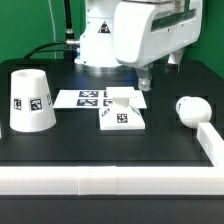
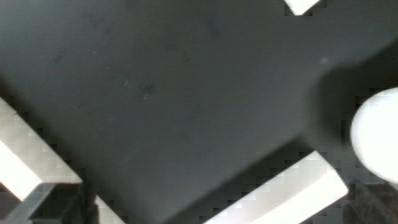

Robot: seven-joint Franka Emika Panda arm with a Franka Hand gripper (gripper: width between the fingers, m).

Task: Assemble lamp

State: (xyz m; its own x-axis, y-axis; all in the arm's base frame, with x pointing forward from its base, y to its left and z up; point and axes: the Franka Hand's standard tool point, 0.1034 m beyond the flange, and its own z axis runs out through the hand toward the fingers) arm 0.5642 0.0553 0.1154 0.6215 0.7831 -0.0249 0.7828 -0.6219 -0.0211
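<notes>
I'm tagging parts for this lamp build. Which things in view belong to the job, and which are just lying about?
Belong to the job:
shade
base
bulb

Just lying about:
marker board
white rail along the table edge

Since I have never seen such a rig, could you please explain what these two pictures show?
The big white machine is a robot arm meant to build a small lamp. One picture views the table from outside; the other comes from a camera on the arm's wrist. On the black table lie the cup-like shade, the flat square base, the round bulb and a fixed marker board. The fingers seem to hold nothing; they are open.
</notes>
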